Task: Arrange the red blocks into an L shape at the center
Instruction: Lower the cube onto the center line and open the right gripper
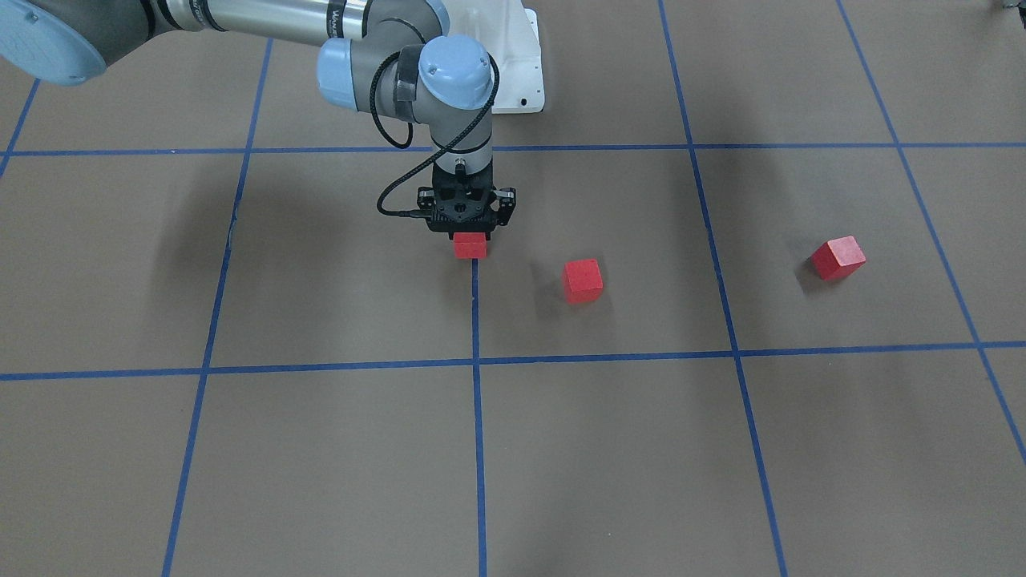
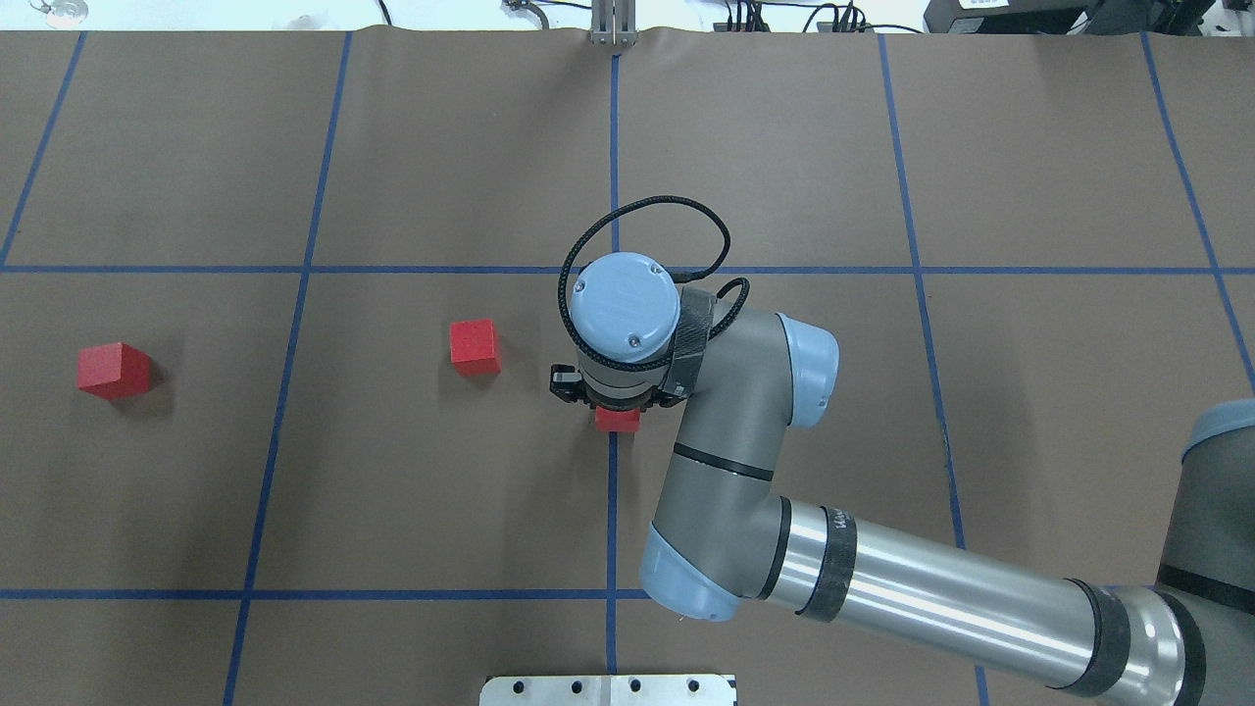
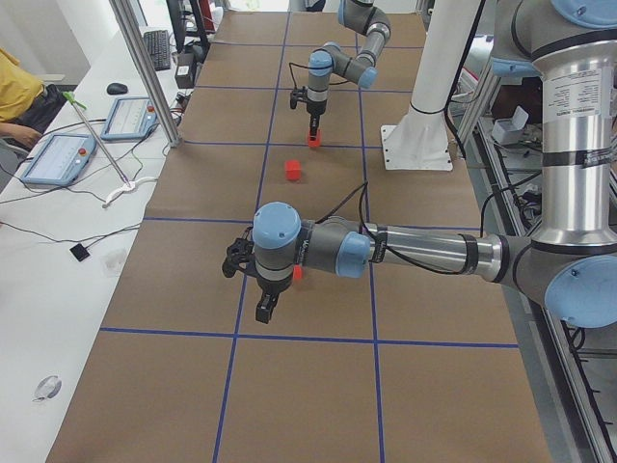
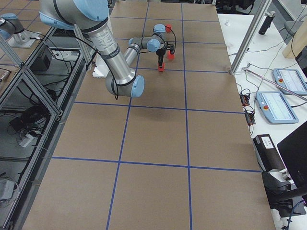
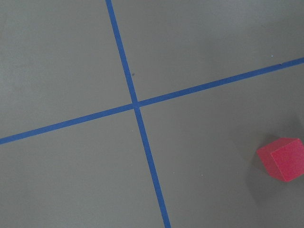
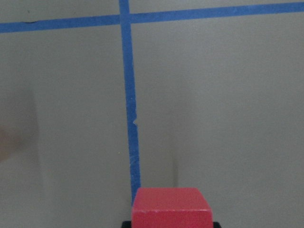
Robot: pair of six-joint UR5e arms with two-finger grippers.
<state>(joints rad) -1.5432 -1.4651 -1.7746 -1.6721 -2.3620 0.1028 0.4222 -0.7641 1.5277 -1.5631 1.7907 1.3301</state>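
The first red block (image 1: 470, 245) is clamped in our right gripper (image 1: 470, 234), the jaws closed on it. It sits right over the central blue line (image 1: 475, 320) at the center (image 1: 474, 276). Whether it touches the brown surface (image 1: 321, 272) we cannot tell. The second red block (image 1: 583, 280) lies near, to our left of the jaws and slightly turned. The third red block (image 1: 838, 258) lies well apart, further left, and we judge our left arm the nearer to it. Our left gripper (image 3: 265, 307) hangs over the table, but we cannot tell how its jaws stand. The surface looks flat and matte, so blocks should seat squarely.
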